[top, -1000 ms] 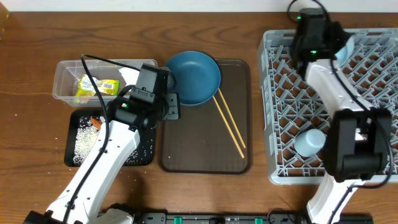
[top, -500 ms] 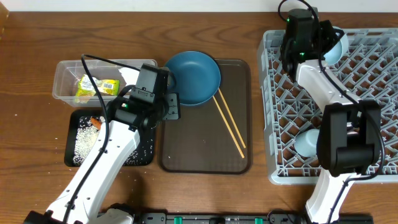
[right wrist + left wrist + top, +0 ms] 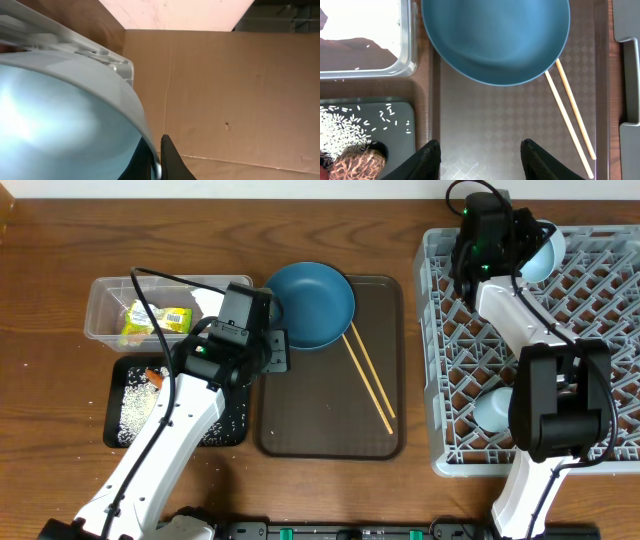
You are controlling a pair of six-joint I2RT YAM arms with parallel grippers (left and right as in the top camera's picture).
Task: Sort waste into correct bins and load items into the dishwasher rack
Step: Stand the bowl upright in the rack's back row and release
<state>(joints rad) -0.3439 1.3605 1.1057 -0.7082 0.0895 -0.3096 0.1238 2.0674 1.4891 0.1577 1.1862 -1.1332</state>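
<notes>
In the upper right of the overhead view, the right tool [image 3: 159,162] is clamped on the rim of the pale bowl [image 3: 541,252] at the grey rack's [image 3: 437,360] top edge. Near centre, the left tool [image 3: 481,152] hangs apart and empty over the brown tray [image 3: 320,410], just below the blue plate [image 3: 312,303]. The chopsticks [image 3: 370,380] lie at the plate's lower right.

The overhead camera looks straight down on the whole table [image 3: 40,480]. The left wrist camera faces down, close above the brown tray [image 3: 510,130], sharing the blue plate [image 3: 312,302] and chopsticks [image 3: 370,380] with overhead. The right wrist camera sits against the bowl [image 3: 60,115], facing sideways toward cardboard [image 3: 225,100].
</notes>
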